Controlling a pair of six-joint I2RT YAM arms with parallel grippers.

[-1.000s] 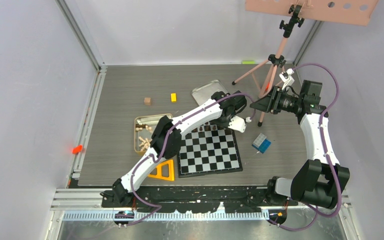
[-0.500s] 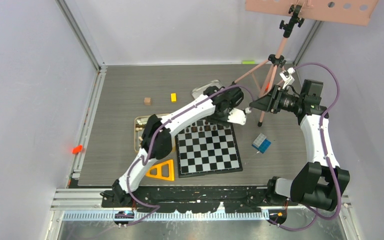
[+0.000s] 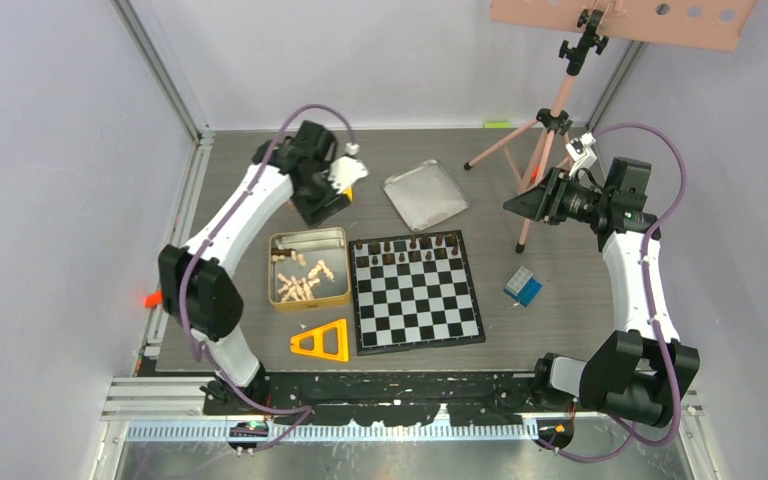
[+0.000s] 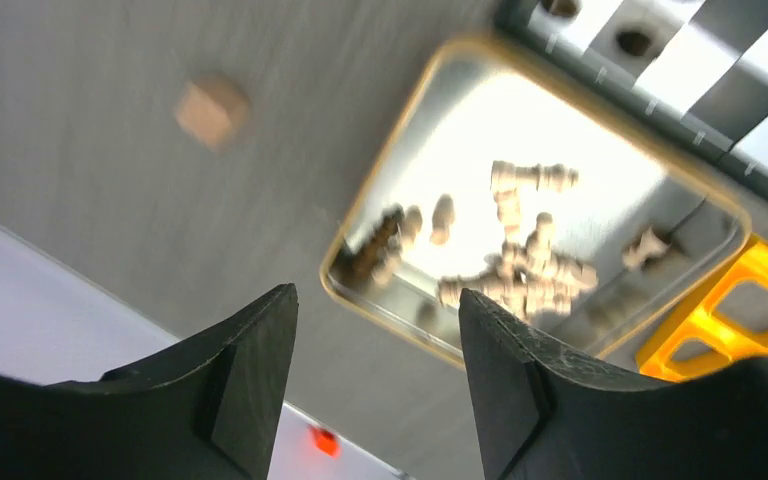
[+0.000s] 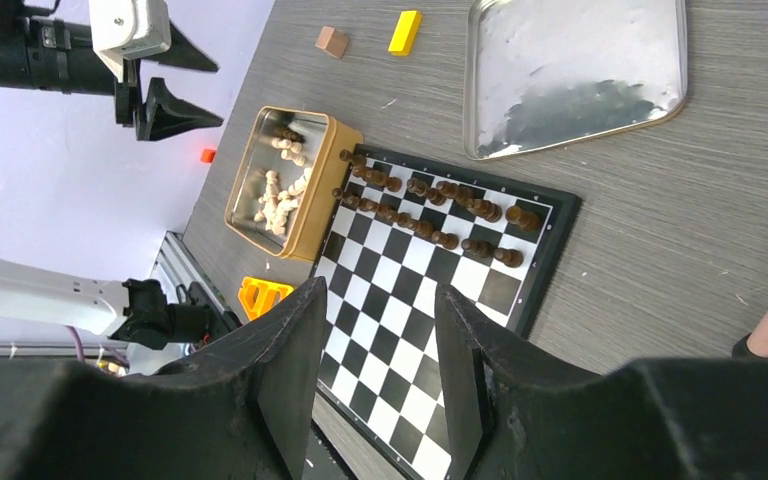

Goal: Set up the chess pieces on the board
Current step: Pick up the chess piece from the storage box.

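Left claw (image 4: 375, 300) now off the board (image 3: 417, 300)

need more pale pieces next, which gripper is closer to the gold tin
Left. The left gripper hovers just beyond the far edge of the tin; the right gripper sits across the board, far right.

The board (image 3: 420, 310) is black-and-white checked; the tin (image 5: 315, 205) gold.
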